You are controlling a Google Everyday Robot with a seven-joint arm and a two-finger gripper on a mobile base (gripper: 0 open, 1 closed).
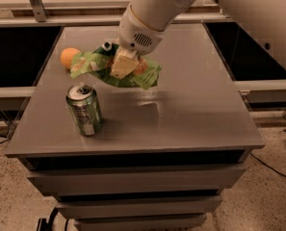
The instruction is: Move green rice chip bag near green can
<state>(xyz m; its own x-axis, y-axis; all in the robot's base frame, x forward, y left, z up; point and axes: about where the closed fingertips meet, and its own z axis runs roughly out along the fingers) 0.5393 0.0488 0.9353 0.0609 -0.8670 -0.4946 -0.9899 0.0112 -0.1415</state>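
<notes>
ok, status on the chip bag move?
End effector shut on green rice chip bag, lifted over table. Green can upright nearer the camera, apart. Orange beside bag, not in the way.

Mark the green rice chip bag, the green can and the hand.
green rice chip bag [90,62], camera view, crinkled left end.
green can [86,113], camera view, side label.
hand [121,67], camera view, fingertips clamping the bag, behind the can.

Warm, dim light puts a pale glare on the worktop [205,85] near the hand [121,66] gripping the green rice chip bag [149,74].
</notes>
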